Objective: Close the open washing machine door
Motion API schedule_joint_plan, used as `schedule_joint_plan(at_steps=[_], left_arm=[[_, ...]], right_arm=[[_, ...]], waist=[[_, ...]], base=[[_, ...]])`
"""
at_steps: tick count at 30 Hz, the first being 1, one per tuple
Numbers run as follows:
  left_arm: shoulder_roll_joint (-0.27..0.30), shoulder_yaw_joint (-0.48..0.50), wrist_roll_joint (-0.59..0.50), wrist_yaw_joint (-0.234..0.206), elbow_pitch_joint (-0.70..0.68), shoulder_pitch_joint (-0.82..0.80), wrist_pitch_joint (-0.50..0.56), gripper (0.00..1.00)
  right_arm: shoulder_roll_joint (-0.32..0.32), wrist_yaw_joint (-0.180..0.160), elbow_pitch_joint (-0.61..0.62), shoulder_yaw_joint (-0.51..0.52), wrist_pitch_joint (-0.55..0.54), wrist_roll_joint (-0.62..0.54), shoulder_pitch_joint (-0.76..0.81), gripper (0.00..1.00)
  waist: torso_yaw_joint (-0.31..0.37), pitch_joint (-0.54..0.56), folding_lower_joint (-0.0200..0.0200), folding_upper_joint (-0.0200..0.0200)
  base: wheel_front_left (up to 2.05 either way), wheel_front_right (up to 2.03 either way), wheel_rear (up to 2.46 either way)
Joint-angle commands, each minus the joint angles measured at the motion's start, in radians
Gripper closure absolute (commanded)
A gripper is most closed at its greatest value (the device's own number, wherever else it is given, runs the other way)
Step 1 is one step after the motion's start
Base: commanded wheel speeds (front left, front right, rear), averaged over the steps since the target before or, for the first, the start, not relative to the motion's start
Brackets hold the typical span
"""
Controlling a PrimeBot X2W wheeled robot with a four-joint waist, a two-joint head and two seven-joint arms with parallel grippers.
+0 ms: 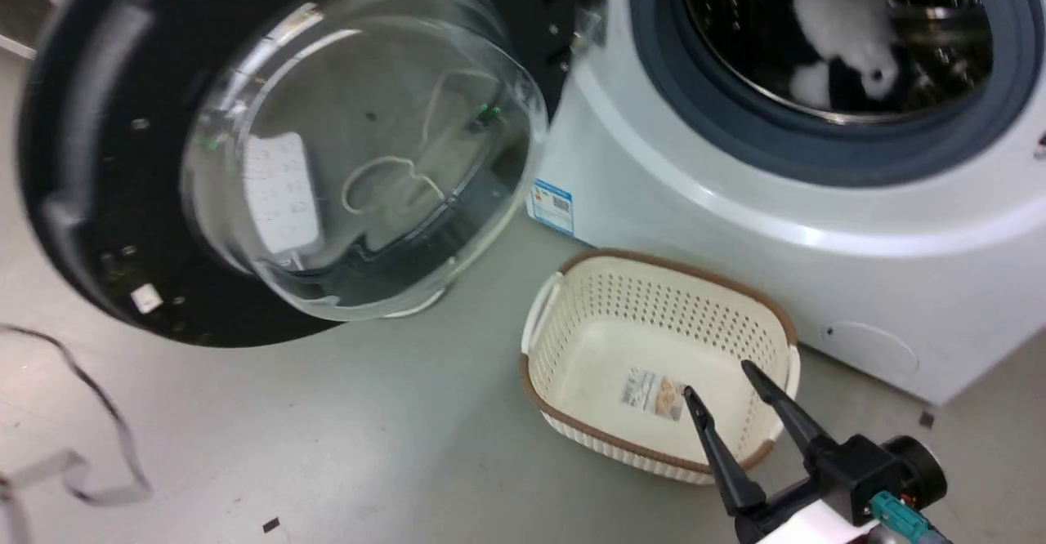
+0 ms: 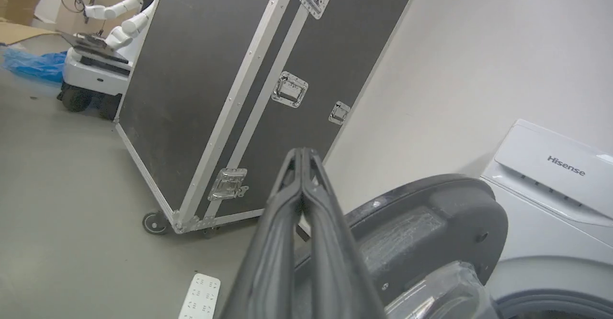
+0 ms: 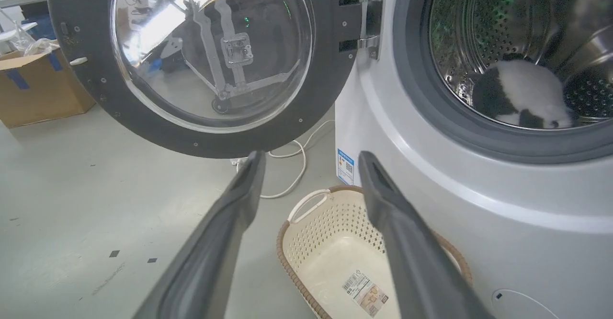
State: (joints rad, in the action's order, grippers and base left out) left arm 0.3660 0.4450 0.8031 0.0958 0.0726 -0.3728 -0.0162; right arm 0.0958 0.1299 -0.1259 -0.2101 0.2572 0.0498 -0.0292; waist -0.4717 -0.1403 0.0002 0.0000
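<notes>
The washing machine is being faced with its drum uncovered, lying ahead and to the right of the right hand, whose fingers are being held apart with nothing between them above the cream basket. The washing machine door is hanging wide open on its hinge, ahead and to the left of that hand, its glass bowl bulging toward the head camera. The left hand is being carried clenched on nothing, with the door's dark rim lying just beyond and to the right of its tips. It is judged that the door is best pushed on its outer face near the free edge, far from the hinge, with the flat of the clenched fingers, and followed through in an arc until the latch is caught. The basket is judged to be sitting below the swing, and the black-and-white plush is lying well inside the drum, so nothing is likely to be pinched.
</notes>
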Motion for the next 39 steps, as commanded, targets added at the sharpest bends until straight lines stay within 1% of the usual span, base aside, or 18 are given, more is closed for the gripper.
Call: schedule_joint_plan(at_steps=[1, 5, 9, 10, 12, 15, 16, 18, 19, 20, 24, 30, 32, 33, 36, 37, 38, 39], left_arm=[[0.031, 0.019, 0.044, -0.012, 0.064, -0.05, 0.053, 1.0], [0.111, 0.043, 0.154, -0.043, 0.264, -0.166, 0.218, 1.0], [0.159, 0.066, 0.249, -0.088, 0.437, -0.249, 0.364, 1.0], [0.159, 0.066, 0.249, -0.088, 0.437, -0.249, 0.364, 1.0], [0.181, 0.082, 0.305, -0.102, 0.524, -0.29, 0.449, 1.0], [0.183, 0.094, 0.354, -0.101, 0.565, -0.307, 0.518, 1.0], [0.175, 0.107, 0.417, -0.089, 0.584, -0.318, 0.604, 1.0], [0.174, 0.108, 0.44, -0.079, 0.585, -0.316, 0.647, 1.0], [0.166, 0.114, 0.483, -0.062, 0.576, -0.304, 0.716, 1.0], [0.166, 0.114, 0.483, -0.062, 0.576, -0.304, 0.716, 1.0], [0.132, 0.098, 0.54, -0.037, 0.521, -0.24, 0.853, 1.0], [0.069, 0.074, 0.592, -0.037, 0.418, -0.151, 0.972, 1.0], [0.02, 0.063, 0.624, -0.049, 0.335, -0.081, 1.031, 1.0], [0.02, 0.063, 0.624, -0.049, 0.335, -0.081, 1.031, 1.0], [-0.04, 0.044, 0.647, -0.064, 0.243, 0.003, 1.081, 1.0], [-0.091, 0.031, 0.665, -0.078, 0.181, 0.059, 1.103, 1.0], [-0.091, 0.031, 0.665, -0.078, 0.181, 0.059, 1.103, 1.0], [-0.125, 0.023, 0.676, -0.088, 0.146, 0.085, 1.111, 1.0]], right_arm=[[0.008, 0.001, 0.002, -0.003, 0.005, -0.006, -0.015, 0.0], [0.018, 0.001, 0.002, -0.017, 0.005, -0.003, -0.028, 0.0], [0.029, 0.001, -0.002, -0.024, 0.005, 0.0, -0.046, 0.0], [0.029, 0.001, -0.002, -0.024, 0.005, 0.0, -0.046, 0.0], [0.032, 0.001, -0.002, -0.024, 0.005, 0.001, -0.056, 0.0], [0.034, 0.001, -0.003, -0.025, 0.005, 0.001, -0.06, 0.0], [0.034, 0.001, -0.006, -0.024, 0.005, 0.002, -0.061, 0.0], [0.032, 0.001, -0.007, -0.021, 0.005, 0.002, -0.061, 0.0], [0.027, 0.001, -0.007, -0.013, 0.005, 0.002, -0.06, 0.0], [0.027, 0.001, -0.007, -0.013, 0.005, 0.002, -0.06, 0.0], [0.01, 0.001, -0.011, 0.01, 0.005, 0.014, -0.049, 0.0], [-0.012, 0.001, -0.021, 0.025, 0.005, 0.021, -0.036, 0.0], [-0.023, 0.001, -0.025, 0.033, 0.005, 0.022, -0.021, 0.0], [-0.023, 0.001, -0.025, 0.033, 0.005, 0.022, -0.021, 0.0], [-0.031, 0.001, -0.028, 0.047, 0.005, 0.024, -0.004, 0.0], [-0.035, 0.001, -0.027, 0.059, 0.005, 0.023, 0.008, 0.0], [-0.035, 0.001, -0.027, 0.059, 0.005, 0.023, 0.008, 0.0], [-0.037, 0.001, -0.026, 0.066, 0.005, 0.022, 0.014, 0.0]], waist=[[0.028, -0.023, -0.0002, 0.0], [0.053, -0.046, -0.0002, 0.0], [0.078, -0.064, -0.0002, 0.0], [0.078, -0.064, -0.0002, 0.0], [0.092, -0.075, -0.0002, 0.0], [0.1, -0.08, -0.0002, 0.0], [0.106, -0.082, -0.0002, 0.0], [0.108, -0.082, -0.0002, 0.0], [0.112, -0.077, -0.0002, 0.0], [0.112, -0.077, -0.0002, 0.0], [0.109, -0.04, -0.0002, 0.0], [0.109, 0.028, -0.0002, 0.0], [0.114, 0.071, -0.0002, 0.0], [0.114, 0.071, -0.0002, 0.0], [0.121, 0.106, -0.0002, 0.0], [0.127, 0.123, -0.0002, 0.0], [0.127, 0.123, -0.0002, 0.0], [0.13, 0.129, -0.0002, 0.0]], base=[[0.0, 0.0, 0.0], [0.0, 0.0, 0.0], [0.0, 0.0, 0.0], [0.0, 0.0, 0.0], [0.0, 0.0, 0.0], [0.0, 0.0, 0.0], [0.0, 0.0, 0.0], [0.0, 0.0, 0.0], [0.0, 0.0, 0.0], [0.0, 0.0, 0.0], [0.0, 0.0, 0.0], [0.0, 0.0, 0.0], [0.0, 0.0, 0.0], [0.0, 0.0, 0.0], [0.0, 0.0, 0.0], [0.0, 0.0, 0.0], [0.0, 0.0, 0.0], [0.0, 0.0, 0.0]])
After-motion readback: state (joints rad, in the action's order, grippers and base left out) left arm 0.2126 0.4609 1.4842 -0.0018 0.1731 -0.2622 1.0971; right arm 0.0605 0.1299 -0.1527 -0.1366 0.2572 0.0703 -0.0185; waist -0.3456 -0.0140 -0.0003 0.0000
